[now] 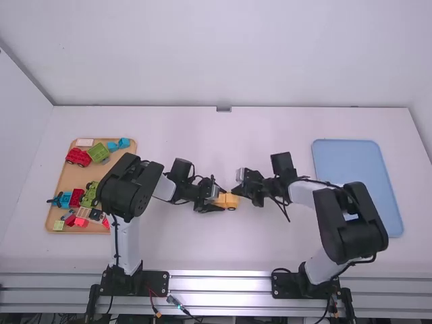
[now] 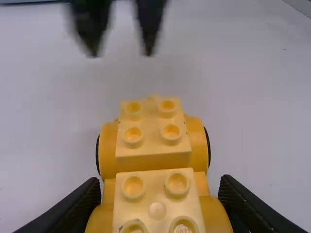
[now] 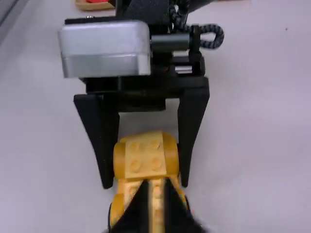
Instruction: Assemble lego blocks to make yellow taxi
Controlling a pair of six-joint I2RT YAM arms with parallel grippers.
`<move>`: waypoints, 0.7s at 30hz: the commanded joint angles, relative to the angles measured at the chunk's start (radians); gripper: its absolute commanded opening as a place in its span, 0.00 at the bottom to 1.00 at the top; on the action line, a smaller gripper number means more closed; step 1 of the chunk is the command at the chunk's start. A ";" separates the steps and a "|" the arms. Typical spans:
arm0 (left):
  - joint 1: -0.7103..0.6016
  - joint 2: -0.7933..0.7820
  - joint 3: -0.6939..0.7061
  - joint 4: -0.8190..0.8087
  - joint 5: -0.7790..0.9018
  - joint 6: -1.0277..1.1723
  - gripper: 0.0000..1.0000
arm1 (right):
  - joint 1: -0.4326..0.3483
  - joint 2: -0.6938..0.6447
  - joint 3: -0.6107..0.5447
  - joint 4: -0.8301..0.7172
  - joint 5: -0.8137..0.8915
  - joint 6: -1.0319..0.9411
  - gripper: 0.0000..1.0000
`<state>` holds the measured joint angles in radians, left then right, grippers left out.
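The left gripper (image 2: 160, 183) pinches the near half of the yellow car (image 2: 153, 141) from both sides, probably to steady it for pressing — the studs on top are left free for whatever goes there. The car sits mid-table, between the arms, where both can reach it. The right gripper (image 2: 121, 52) stands just beyond the far half, its fingers shut with nothing between them — seemingly leaving the holding to the left

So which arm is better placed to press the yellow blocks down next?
Likely the right: the right gripper hangs near the yellow blocks, its jaws empty and shut, while the left gripper is holding them at one end.
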<state>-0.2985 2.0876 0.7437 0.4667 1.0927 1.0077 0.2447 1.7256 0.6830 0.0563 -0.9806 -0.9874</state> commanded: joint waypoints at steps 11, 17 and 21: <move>-0.004 0.007 0.012 -0.011 -0.035 0.011 0.37 | -0.010 -0.012 -0.070 0.051 0.039 -0.057 0.00; -0.005 0.007 0.008 -0.007 -0.035 0.011 0.37 | 0.013 0.006 -0.094 0.124 0.022 -0.055 0.00; -0.005 0.007 0.011 -0.014 -0.035 0.011 0.36 | 0.026 0.053 -0.093 0.231 0.012 0.039 0.00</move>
<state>-0.2985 2.0876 0.7483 0.4633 1.0889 1.0073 0.2646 1.7473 0.5953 0.2779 -0.9504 -1.0046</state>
